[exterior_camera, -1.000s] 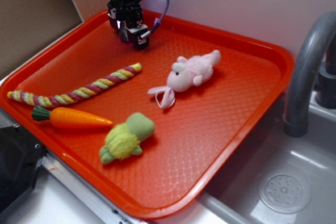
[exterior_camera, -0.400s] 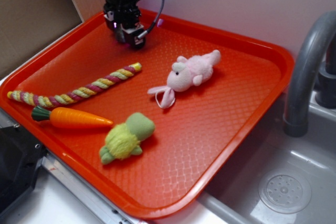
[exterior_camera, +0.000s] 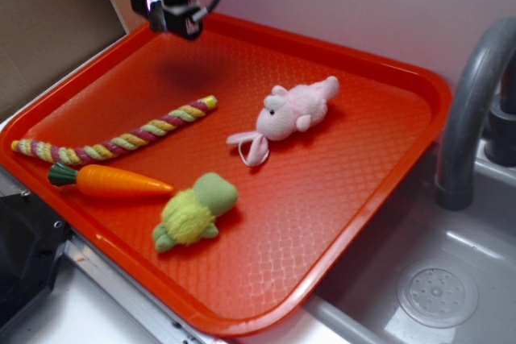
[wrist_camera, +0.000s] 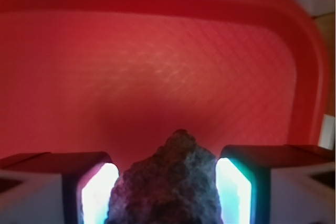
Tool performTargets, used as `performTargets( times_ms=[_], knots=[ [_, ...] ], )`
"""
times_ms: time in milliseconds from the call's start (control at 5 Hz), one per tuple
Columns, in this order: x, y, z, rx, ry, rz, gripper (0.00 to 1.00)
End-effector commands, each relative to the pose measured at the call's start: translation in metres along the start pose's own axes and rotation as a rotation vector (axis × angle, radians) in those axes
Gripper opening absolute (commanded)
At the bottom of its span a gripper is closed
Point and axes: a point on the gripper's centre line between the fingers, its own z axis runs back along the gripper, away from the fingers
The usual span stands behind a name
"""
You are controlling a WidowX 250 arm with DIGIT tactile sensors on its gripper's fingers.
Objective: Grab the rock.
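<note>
In the wrist view a lumpy dark brown-grey rock [wrist_camera: 170, 182] fills the gap between my two lit fingers [wrist_camera: 97, 192], and the gripper [wrist_camera: 165, 190] is shut on it. The red tray floor [wrist_camera: 157, 66] lies well below. From outside, my gripper [exterior_camera: 168, 7] hangs in the air above the tray's far left corner, casting a shadow on the tray; the rock itself is hidden there by the fingers.
On the orange-red tray [exterior_camera: 419, 110] lie a striped rope toy [exterior_camera: 121, 141], a toy carrot [exterior_camera: 113, 181], a green-yellow plush turtle [exterior_camera: 195, 210] and a pink plush [exterior_camera: 292, 110]. A grey tap [exterior_camera: 472, 94] and sink [exterior_camera: 435, 288] stand to the right.
My gripper has risen from the tray floor and shifted left toward the far left corner, carrying the rock up with it. The toys have not moved.
</note>
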Motion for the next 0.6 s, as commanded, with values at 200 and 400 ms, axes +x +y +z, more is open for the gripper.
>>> performTargets(
  times_ms=[200,400],
  knots=[
    [-0.066,-0.069,0.109,-0.102,-0.238,-0.174,0.0],
    [-0.059,-0.055,0.096,-0.044,-0.193,-0.114,0.0]
  ],
)
